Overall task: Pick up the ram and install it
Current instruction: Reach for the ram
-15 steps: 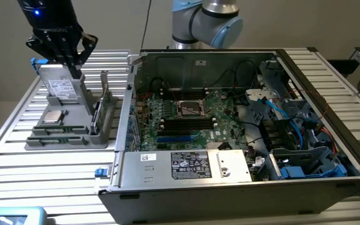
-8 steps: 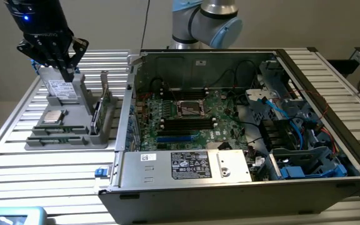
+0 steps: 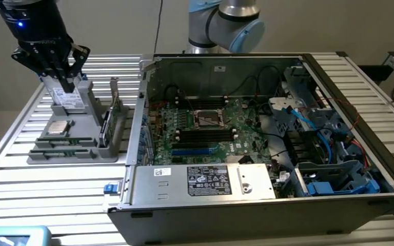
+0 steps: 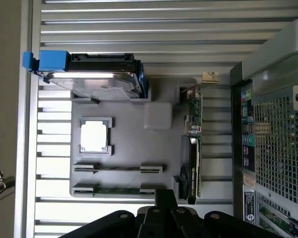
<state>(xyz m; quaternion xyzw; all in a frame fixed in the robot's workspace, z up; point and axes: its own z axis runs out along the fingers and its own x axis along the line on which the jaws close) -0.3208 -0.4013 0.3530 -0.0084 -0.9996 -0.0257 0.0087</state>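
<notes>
I count:
- one open computer case (image 3: 252, 218)
- inside it, one motherboard (image 3: 241, 146) with one processor socket (image 3: 209, 119)
- one grey tray (image 4: 139, 144) on the exterior view's left of case
- in tray:
  - one hard drive (image 4: 104, 84) in one blue caddy (image 4: 52, 60)
  - one silver processor chip (image 4: 94, 136)
  - one upright expansion card (image 4: 194, 148)
  - two narrow cradles
- ram (image 4: 114, 190): one stick sure, in one cradle; other cradle, cannot tell
- one slatted table (image 3: 46, 187)
- one arm (image 3: 231, 25)
- one gripper (image 3: 69, 87), mine
</notes>
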